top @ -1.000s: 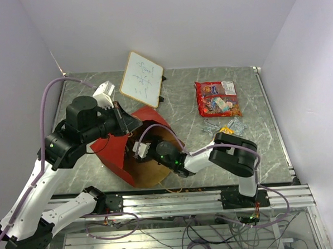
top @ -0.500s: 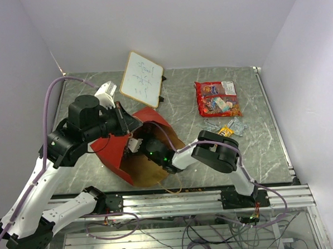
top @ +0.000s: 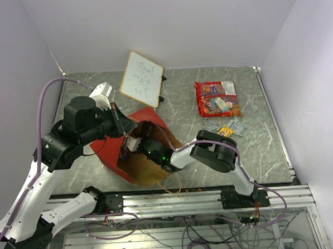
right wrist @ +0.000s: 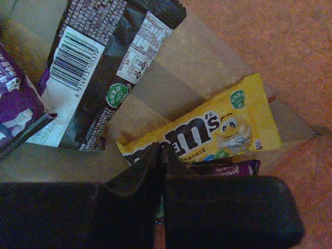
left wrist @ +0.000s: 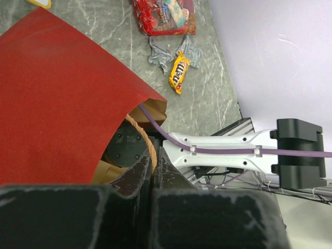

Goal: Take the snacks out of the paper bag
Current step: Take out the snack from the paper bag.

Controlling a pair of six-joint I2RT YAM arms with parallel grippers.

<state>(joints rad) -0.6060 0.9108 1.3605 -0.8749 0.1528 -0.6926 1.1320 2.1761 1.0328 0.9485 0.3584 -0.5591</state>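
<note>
Inside bag (top: 109,152) (red outside, kraft inside): yellow packet (right wrist: 228,129), dark barcode packet (right wrist: 104,62), purple one (right wrist: 13,96) cut off at frame edge. R gripper (right wrist: 161,149) pinches yellow packet's edge, contact partly hidden by fingers. L gripper (left wrist: 152,168) clamps bag's handle (left wrist: 146,139). Right of bag: red candy bag (top: 217,98), small packets (top: 229,129).

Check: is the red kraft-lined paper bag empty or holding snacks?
Not empty: inside the red paper bag lie a yellow candy packet, a dark brown wrapper and a purple packet.
</note>
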